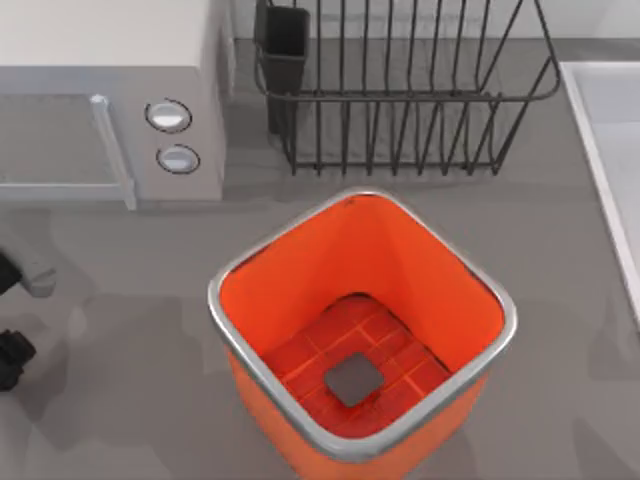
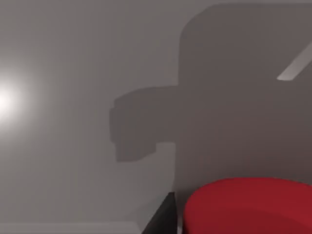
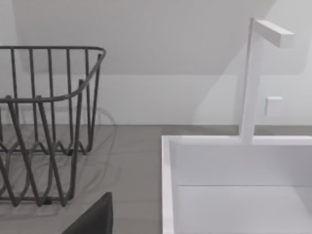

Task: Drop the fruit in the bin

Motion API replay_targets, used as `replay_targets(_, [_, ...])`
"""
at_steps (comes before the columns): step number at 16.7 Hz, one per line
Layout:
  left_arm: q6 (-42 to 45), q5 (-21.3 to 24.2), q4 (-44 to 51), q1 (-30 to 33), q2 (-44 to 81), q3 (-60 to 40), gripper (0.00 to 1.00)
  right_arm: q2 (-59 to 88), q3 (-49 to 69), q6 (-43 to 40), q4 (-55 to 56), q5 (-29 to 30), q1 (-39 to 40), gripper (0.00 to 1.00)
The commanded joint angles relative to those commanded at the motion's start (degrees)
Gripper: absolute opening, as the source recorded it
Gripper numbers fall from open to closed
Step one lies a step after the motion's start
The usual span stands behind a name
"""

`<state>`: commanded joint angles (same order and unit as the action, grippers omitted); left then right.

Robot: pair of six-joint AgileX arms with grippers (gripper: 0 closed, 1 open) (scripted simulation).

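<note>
The fruit (image 2: pixel 248 204) sits right against the left wrist camera — a glossy red round shape beside a dark finger (image 2: pixel 163 217) of the left gripper. Whether that finger presses on it, or how far the jaws stand apart, cannot be told.

In the top view the left arm (image 1: pixel 18 310) shows at the table's left edge, well apart from the bin (image 1: pixel 365 330). The bin lies to its right — an orange square with a silver rim, open upward, a dark grey pad (image 1: pixel 352 379) on its gridded floor. No fruit lies inside. Being round, the fruit has no long axis to align.

The left arm is judged the nearer one; the coming move likely carries it rightward over the rim.

Farther back stand a microwave (image 1: pixel 110 100) and a wire rack (image 1: pixel 400 90). The right wrist view shows the rack, a white sink (image 3: pixel 234 185) and a dark finger tip (image 3: pixel 95 219).
</note>
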<state>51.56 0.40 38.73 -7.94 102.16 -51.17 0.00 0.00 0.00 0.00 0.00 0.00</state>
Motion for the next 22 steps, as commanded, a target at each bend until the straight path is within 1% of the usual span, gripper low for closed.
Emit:
replay_targets(1, [0.0,0.0,0.0,0.0,0.0,0.0,0.0,0.0,0.0,0.0,0.0,0.0,0.0,1.0])
replay_targets(8, [0.0,0.0,0.0,0.0,0.0,0.0,0.0,0.0,0.0,0.0,0.0,0.0,0.0,1.0])
replay_targets(12, [-0.4,0.6,3.5,0.1,-1.8,-2.6,0.0,0.0,0.0,0.0,0.0,0.0,0.0,1.0])
replay_targets(14, [-0.2,0.6,8.0,0.1,-2.9,-6.1,0.0,0.0,0.0,0.0,0.0,0.0,0.0,1.0])
replay_targets(19, [-0.4,0.6,26.1,0.3,-7.3,-17.3,0.0,0.0,0.0,0.0,0.0,0.0,0.0,1.0])
replay_targets(22, [-0.7,0.6,34.0,0.4,-10.2,-23.1,0.0,0.0,0.0,0.0,0.0,0.0,0.0,1.0])
